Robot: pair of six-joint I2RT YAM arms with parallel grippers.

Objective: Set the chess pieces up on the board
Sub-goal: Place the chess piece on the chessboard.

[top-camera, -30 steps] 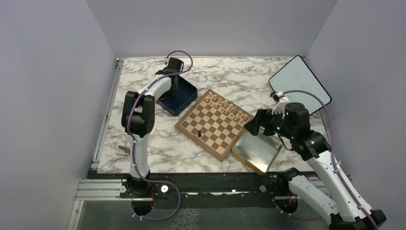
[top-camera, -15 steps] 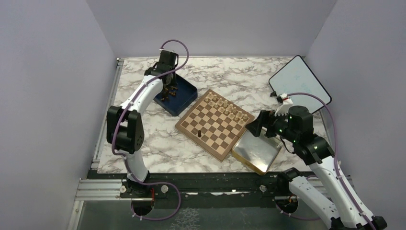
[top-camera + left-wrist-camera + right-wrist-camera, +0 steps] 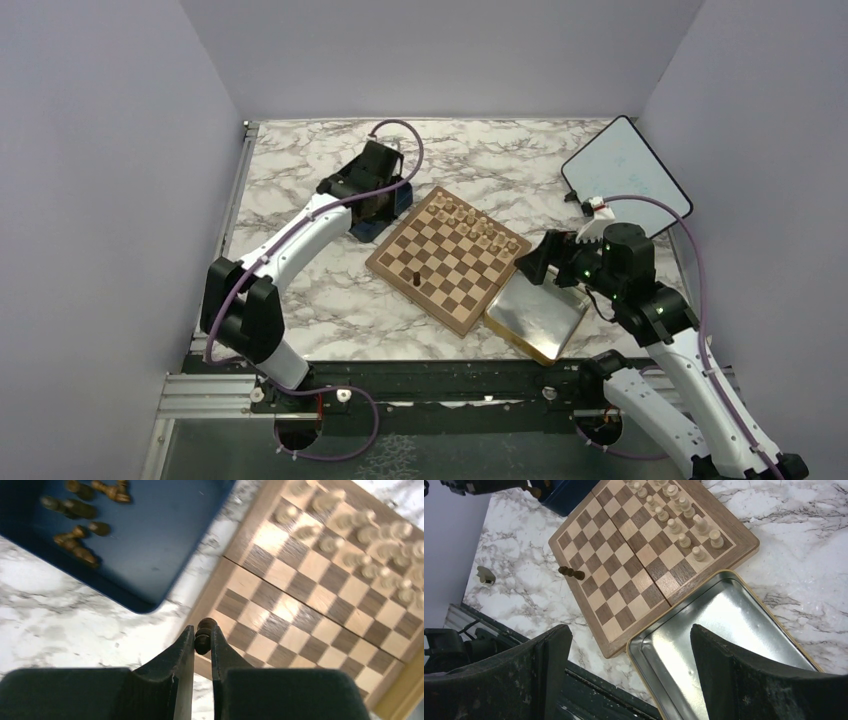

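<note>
Now dark chess piece [image 3: 204, 628] clamped in left pincer [image 3: 202, 635] over board [image 3: 300, 615] edge; right pincer [image 3: 628, 630] agape

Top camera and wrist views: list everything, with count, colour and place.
chessboard: one, tan and brown checks, table centre.
pale chessmen: two rows, beige, board's far side.
standing dark chessman: one, dark brown, board's near-left part.
loose dark chessmen: several, brown, in the box.
box: one, dark blue, left of board.
tray: one, silver, gold-rimmed, near-right of board.
whiteboard: one, white, far right.
left gripper: shut on held dark chessman, over board's edge.
right gripper: open, near tray.
</note>
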